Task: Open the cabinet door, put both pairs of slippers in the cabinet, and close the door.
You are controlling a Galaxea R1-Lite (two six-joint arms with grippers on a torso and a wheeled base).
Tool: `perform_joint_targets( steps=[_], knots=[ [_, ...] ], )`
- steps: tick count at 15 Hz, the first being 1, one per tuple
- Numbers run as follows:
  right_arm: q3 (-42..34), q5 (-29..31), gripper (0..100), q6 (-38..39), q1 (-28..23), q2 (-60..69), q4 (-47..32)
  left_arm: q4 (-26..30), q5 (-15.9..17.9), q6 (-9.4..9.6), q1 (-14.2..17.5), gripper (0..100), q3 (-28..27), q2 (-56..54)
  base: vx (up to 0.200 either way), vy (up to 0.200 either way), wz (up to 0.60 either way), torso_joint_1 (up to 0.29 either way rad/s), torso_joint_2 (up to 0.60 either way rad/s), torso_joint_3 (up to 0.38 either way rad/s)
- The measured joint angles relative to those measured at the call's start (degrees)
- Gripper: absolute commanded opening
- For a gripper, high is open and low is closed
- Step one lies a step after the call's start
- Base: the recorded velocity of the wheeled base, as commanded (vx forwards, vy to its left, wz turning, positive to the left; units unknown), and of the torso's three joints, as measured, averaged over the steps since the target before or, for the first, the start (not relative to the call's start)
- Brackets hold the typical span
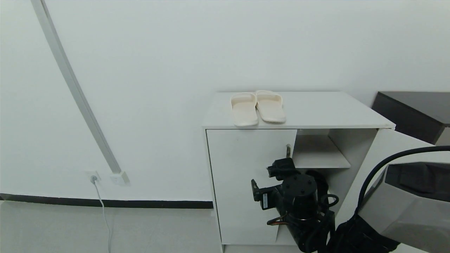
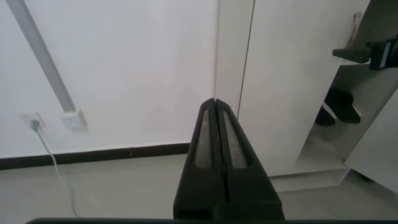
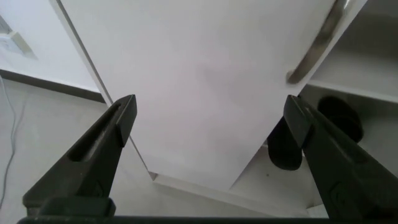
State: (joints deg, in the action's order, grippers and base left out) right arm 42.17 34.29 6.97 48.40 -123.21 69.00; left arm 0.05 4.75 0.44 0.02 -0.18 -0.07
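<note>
The cream slippers [image 1: 257, 107] lie paired at the front edge of the cabinet [image 1: 316, 109] top, toward its left corner, within easy reach for picking up. A dark pair [image 3: 311, 134], probably slippers already stored, rests on the bottom shelf beside the open right door [image 1: 390, 144]. The right gripper [image 3: 210, 115] hangs low before the closed left door [image 3: 205, 74], near its handle [image 3: 317, 40], with its fingers wide apart. The left gripper [image 2: 214, 146], its fingers pressed together, points toward the cabinet's left side.
</note>
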Motion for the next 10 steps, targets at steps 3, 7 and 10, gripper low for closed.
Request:
perform_joint_targets(
  steps=[3,7,10],
  knots=[
    [0.2,0.0,100,-0.1,0.0,0.2,0.0,0.0,0.0,0.0,0.0,0,0.0,0.0,0.0,0.0,0.0,0.211,-0.53,-0.321],
    [0.1,0.0,100,-1.1,-0.1,2.8,0.0,0.0,0.0,0.0,0.0,0,0.0,0.0,0.0,0.0,0.0,0.233,-0.56,-0.322],
    [-0.3,0.0,100,-1.1,-0.8,4.5,-0.1,0.0,0.0,0.0,0.0,0,0.0,0.0,0.0,0.0,0.0,0.253,-0.59,-0.331]
  ],
)
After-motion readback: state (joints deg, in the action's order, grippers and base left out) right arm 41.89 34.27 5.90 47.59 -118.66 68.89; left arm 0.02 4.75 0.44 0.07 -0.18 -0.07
